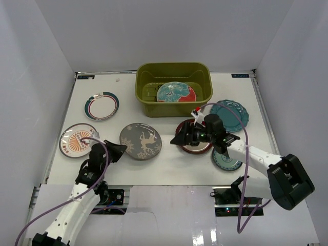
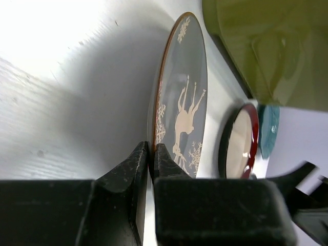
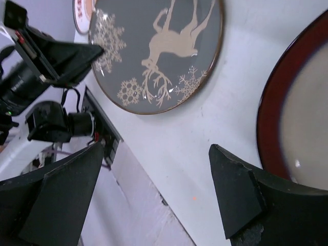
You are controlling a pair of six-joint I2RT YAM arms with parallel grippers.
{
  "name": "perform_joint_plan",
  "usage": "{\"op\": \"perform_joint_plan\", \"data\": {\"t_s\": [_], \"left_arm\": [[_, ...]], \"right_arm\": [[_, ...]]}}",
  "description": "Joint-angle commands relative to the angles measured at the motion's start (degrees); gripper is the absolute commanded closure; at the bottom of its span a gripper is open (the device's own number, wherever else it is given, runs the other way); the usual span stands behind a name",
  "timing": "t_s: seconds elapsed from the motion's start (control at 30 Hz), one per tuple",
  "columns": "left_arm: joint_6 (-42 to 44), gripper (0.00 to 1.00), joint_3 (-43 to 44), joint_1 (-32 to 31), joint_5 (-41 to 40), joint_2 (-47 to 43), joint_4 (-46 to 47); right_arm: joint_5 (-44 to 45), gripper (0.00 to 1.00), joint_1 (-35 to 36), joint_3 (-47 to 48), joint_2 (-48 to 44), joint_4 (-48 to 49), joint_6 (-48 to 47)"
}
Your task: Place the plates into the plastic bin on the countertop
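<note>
Grey plate (image 1: 140, 141) pinched at its left rim by left gripper (image 2: 151, 151).
Right gripper (image 3: 159, 151) spread beside the dark red plate (image 3: 300, 102); bin (image 1: 154, 106) lies long side left-right.

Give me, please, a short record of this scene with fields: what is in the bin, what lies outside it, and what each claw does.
In plastic bin: one floral plate
On countertop: dark red plate, teal scalloped plate, small teal plate, striped-rim plate, orange-patterned plate
Left claw: shut on the grey plate's rim
Right claw: open, over the dark red plate's edge, gripping nothing
Plates not yet in bin: six
</note>
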Motion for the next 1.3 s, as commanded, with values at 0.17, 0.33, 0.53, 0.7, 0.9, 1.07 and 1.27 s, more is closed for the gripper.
{"op": "perform_joint_plan", "data": {"t_s": [0.17,0.33,0.53,0.7,0.9,1.07,1.27], "left_arm": [[-1.08,1.00,8.51,-0.26,10.14,-7.12,2.49],[0.84,1.00,10.89,-0.26,16.81,-6.07,6.17],[1.47,1.00,11.86,-0.17,27.80,-0.36,14.52],[3.48,0.81,14.58,-0.26,29.40,4.38,16.90],[17.36,0.14,26.18,-0.26,27.37,15.17,7.51],[19.92,0.12,25.76,-0.26,27.19,19.94,5.38],[17.55,0.12,22.06,-0.87,33.87,27.85,10.57]], "right_arm": [[-0.18,0.10,5.94,-2.71,7.64,16.93,8.39],[-0.27,0.10,5.94,1.59,12.13,15.80,6.64],[-2.28,0.02,5.07,4.14,13.80,18.50,7.33],[-0.98,0.83,3.66,4.06,10.65,20.63,9.71],[4.02,0.92,-0.38,15.19,3.79,11.16,3.93],[7.03,0.92,-7.40,36.96,9.22,0.87,-3.29],[14.84,0.92,-11.72,53.87,23.37,-5.38,-9.00]]}}
